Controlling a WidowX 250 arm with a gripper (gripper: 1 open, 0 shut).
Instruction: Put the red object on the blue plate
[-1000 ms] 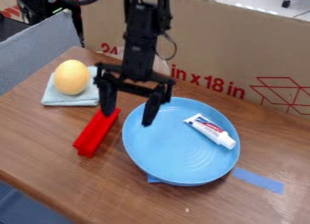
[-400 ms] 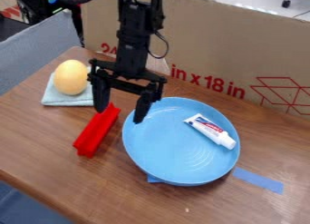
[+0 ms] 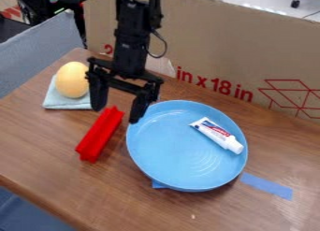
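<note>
A long bright red block [image 3: 100, 134] lies on the wooden table just left of the blue plate [image 3: 188, 152]. The plate is large, round and light blue, and a small white tube [image 3: 218, 135] with red-blue print lies inside it near the right rim. My gripper [image 3: 116, 103] hangs from the black arm with its two fingers spread wide open, straddling the far end of the red block from above. Nothing is between its fingers.
A yellow egg-shaped object [image 3: 70, 79] rests on a pale blue-green folded cloth [image 3: 56, 99] at the left. A cardboard box [image 3: 238, 57] stands along the back. Blue tape [image 3: 267, 188] marks the table near the plate's front right.
The gripper has shifted left, from over the plate's left rim to above the far end of the red block. It stayed open. Block, plate and tube have not moved.
</note>
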